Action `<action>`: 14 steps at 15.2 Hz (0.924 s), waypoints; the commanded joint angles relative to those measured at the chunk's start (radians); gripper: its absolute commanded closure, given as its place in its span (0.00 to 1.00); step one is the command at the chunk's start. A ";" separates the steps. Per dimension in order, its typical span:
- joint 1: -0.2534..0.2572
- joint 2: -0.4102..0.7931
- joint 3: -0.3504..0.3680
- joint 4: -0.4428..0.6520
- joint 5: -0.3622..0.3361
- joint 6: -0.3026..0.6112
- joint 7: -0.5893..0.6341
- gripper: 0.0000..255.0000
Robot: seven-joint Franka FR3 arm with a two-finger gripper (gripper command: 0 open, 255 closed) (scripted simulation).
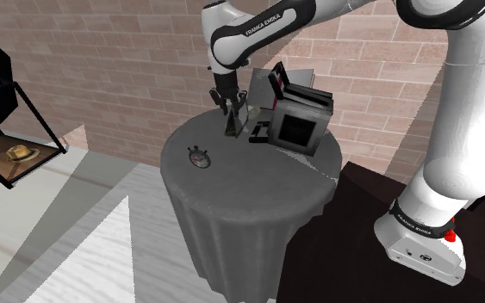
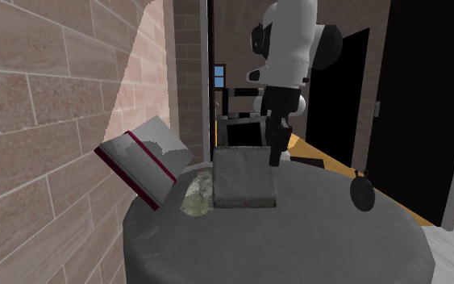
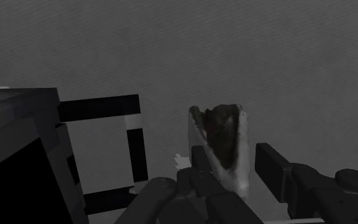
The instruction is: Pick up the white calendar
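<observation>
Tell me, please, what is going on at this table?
The arm's gripper is over a small tent-shaped calendar that stands on the round, cloth-covered table. Its fingers are open and straddle the calendar's top. A gap shows beside one finger, so the calendar does not look gripped yet. A black box and a small clock also sit on the table.

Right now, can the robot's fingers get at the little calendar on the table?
Probably yes. The open fingers stand either side of the calendar, nothing else between them, and the dark box sits off beside it.
</observation>
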 commanded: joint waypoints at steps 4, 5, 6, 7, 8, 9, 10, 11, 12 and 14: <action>0.000 -0.005 0.001 0.005 0.003 -0.010 -0.002 1.00; -0.001 -0.009 0.002 0.013 0.005 -0.022 -0.005 1.00; -0.001 -0.013 0.002 0.021 0.007 -0.034 -0.007 1.00; -0.001 -0.016 0.003 0.030 0.009 -0.046 -0.009 1.00; -0.001 -0.020 0.003 0.039 0.011 -0.058 -0.011 1.00; -0.001 -0.023 0.004 0.048 0.012 -0.070 -0.013 1.00; 0.000 -0.026 0.005 0.057 0.014 -0.082 -0.015 1.00; 0.000 -0.029 0.005 0.067 0.016 -0.094 -0.017 1.00; 0.000 -0.031 0.006 0.077 0.017 -0.107 -0.019 1.00; 0.000 -0.036 0.007 0.098 0.020 -0.131 -0.023 1.00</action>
